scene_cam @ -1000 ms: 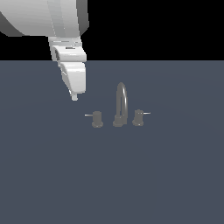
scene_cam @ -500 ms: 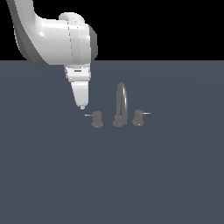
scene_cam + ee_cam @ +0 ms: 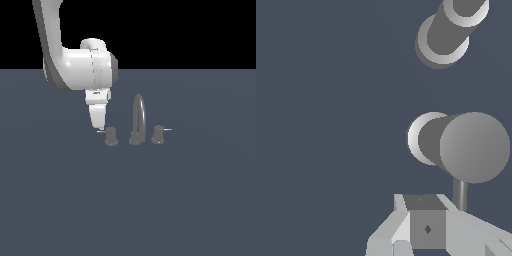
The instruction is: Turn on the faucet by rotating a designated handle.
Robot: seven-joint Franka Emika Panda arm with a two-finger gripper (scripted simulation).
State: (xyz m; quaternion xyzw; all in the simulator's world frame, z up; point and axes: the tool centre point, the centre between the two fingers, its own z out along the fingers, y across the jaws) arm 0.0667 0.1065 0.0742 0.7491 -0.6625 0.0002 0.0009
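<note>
Exterior view is showing the white arm (image 3: 75, 60) coming down from the upper part of the picture on the exterior view's left, bending at a bulky wrist and pointing its gripper (image 3: 98, 128) straight down at the dark grey surface (image 3: 128, 200). The gripper's tip is hanging just beside the handle (image 3: 111, 136), on the exterior view's left of it, right at the thin pale lever (image 3: 101, 131) that is sticking out from the knob toward that side. Whether the tip is touching the lever cannot be told from here. The faucet (image 3: 138, 120) is standing near the middle of the surface, its tall arched spout rising between the handle and the twin knob (image 3: 158, 134), which is sitting on the exterior view's right with its own lever pointing away.

Wrist view is looking down on the knob top (image 3: 471, 146), with its pale flared base showing behind it and the lever (image 3: 459, 195) running from under the knob toward the fingers (image 3: 426, 225). These are appearing drawn together with no gap between them, gripping nothing, the lever passing just beside them. A second cylinder (image 3: 448, 30) of the faucet is lying farther off.
</note>
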